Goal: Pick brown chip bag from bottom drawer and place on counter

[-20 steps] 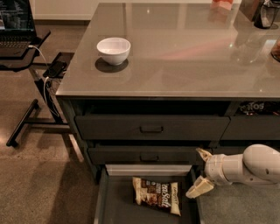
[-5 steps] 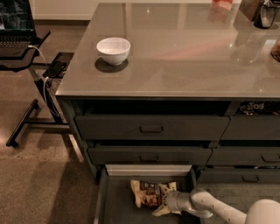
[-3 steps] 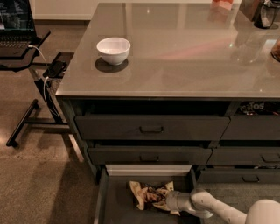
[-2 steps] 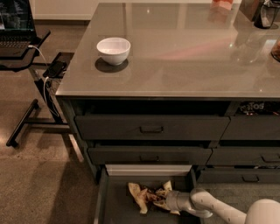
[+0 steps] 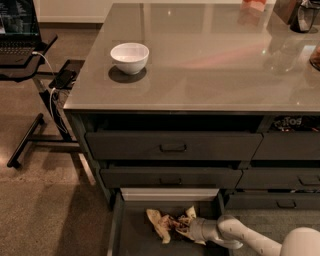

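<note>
**— Where do we stand?**
— Low in the open bottom drawer point(image 5: 131, 235), our gripper point(image 5: 192, 229) is closed on the middle of the brown chip bag point(image 5: 164, 223), which lies crumpled on the drawer floor.

**— What could spoil it for us?**
— We hold only bunched wrapper, so it may slip or tear on the lift. Rising too steeply, we could catch the middle drawer point(image 5: 170, 178) overhead. On the counter point(image 5: 215, 65), the white bowl point(image 5: 129, 56) wants a wide berth.

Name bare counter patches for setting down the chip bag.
Widest bare stretch: counter middle, from the white bowl rightward to the front edge. The far right corner is crowded with a dark container. The gripper is down in the bottom drawer, shut on the brown chip bag.
</note>
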Controlling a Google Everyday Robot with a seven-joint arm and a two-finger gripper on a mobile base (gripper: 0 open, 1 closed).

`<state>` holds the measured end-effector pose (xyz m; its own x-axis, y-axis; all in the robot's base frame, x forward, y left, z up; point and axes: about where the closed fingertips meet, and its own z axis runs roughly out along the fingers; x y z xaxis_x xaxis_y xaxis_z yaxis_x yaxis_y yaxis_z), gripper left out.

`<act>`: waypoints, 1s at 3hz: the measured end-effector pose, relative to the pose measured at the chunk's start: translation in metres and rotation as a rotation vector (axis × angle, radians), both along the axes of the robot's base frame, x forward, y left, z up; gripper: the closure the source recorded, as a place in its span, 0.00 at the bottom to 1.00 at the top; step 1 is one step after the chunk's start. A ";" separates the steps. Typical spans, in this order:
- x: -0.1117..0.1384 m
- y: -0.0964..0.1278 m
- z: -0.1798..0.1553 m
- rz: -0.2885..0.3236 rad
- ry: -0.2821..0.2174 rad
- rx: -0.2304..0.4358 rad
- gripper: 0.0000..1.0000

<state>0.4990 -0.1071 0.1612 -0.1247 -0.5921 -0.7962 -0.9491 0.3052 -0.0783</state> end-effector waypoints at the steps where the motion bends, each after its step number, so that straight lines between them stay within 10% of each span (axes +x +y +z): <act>1: -0.003 -0.002 0.014 0.015 -0.012 -0.005 1.00; 3: -0.002 -0.030 0.097 0.024 -0.115 0.042 1.00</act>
